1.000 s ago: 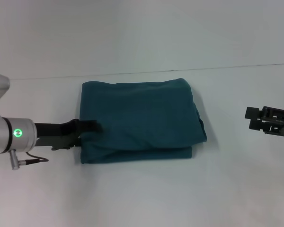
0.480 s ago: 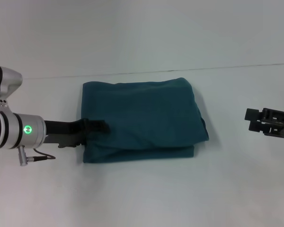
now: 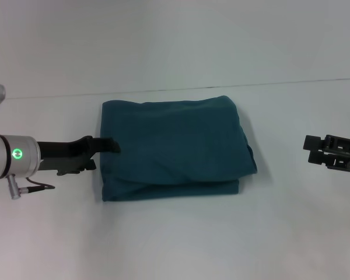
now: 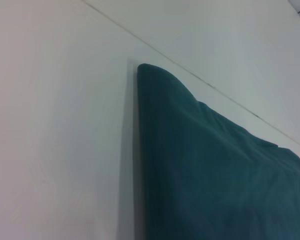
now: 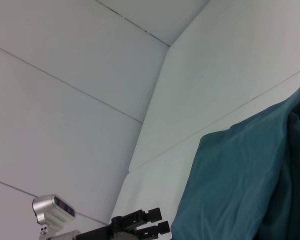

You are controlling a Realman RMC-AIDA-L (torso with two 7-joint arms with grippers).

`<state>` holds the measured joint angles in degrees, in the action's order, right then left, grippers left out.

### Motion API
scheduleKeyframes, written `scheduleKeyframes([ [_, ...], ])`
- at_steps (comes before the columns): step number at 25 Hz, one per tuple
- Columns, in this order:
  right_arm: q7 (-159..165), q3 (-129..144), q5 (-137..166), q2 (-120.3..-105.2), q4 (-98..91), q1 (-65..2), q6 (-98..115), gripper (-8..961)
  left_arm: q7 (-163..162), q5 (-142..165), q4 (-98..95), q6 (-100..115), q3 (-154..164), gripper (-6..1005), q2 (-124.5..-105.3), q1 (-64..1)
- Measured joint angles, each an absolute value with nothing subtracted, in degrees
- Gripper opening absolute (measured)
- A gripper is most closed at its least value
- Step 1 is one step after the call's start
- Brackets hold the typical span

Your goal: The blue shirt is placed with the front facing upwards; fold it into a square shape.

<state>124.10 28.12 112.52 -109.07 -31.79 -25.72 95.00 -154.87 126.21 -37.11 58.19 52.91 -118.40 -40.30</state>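
The blue shirt (image 3: 175, 149) lies folded into a rough rectangle on the white table, plain teal side up; its lettering and collar are hidden. It also shows in the left wrist view (image 4: 215, 170) and the right wrist view (image 5: 240, 185). My left gripper (image 3: 102, 153) is at the shirt's left edge, jaws apart, with the upper fingertip (image 3: 109, 144) just over the fabric's border and nothing held. It also shows in the right wrist view (image 5: 142, 224). My right gripper (image 3: 309, 150) hovers open and empty, well to the right of the shirt.
The white table (image 3: 175, 239) stretches all around the shirt. Its far edge meets another white tabletop (image 3: 175, 41) just behind the shirt.
My left gripper has barely moved and is still at the shirt's left edge. The shirt and the right gripper have stayed put.
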Motion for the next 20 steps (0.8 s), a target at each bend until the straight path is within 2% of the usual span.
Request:
scheduleKeyframes([
  [20,124.1,28.12,112.65,-109.07,-31.36,-25.75,94.35,857,-153.59,129.5,-31.33,55.01,54.83,828,-118.59,-45.47],
])
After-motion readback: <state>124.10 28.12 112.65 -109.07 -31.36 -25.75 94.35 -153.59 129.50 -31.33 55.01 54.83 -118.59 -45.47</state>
